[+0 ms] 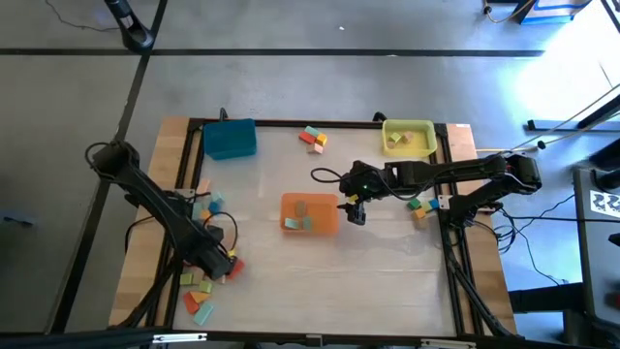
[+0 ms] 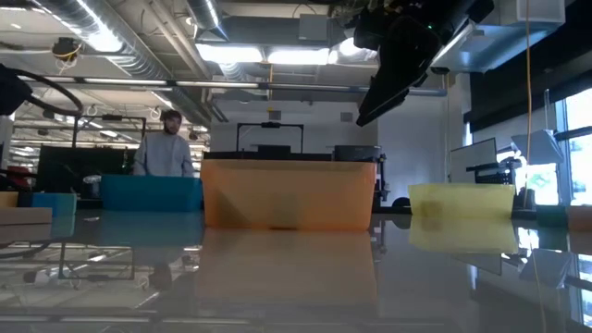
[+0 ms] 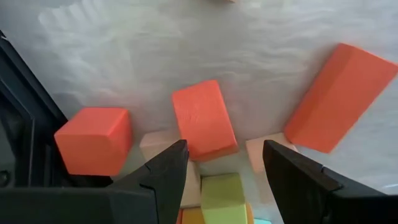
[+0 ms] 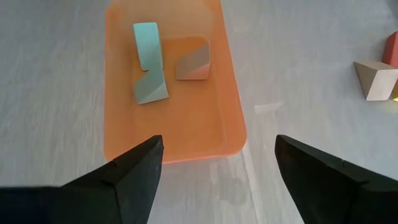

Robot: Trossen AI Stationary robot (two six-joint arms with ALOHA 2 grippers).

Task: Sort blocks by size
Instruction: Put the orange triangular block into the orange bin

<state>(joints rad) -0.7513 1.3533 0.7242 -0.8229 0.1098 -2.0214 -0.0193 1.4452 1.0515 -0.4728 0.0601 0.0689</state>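
My left gripper (image 3: 227, 168) (image 1: 219, 262) points down, open, over a cluster of blocks at the table's near left. A red-orange block (image 3: 204, 119) lies on the table just ahead of the gap between its fingers, and a yellow-green block (image 3: 222, 196) lies between them. A red-orange cube (image 3: 93, 140), a long orange block (image 3: 339, 96) and tan blocks (image 3: 158, 146) lie around. My right gripper (image 4: 217, 155) (image 1: 355, 209) hangs open at the right end of the orange tray (image 4: 174, 134), which holds a light blue block (image 4: 147, 45), a grey-teal block and a tan block (image 4: 193, 59).
A blue tray (image 1: 230, 139) stands at the far left and a yellow tray (image 1: 407, 136) at the far right. More blocks lie at the far middle (image 1: 313, 138), right of the orange tray (image 1: 419, 206) and at the left edge (image 1: 203, 206). A person (image 2: 166, 143) stands beyond the table.
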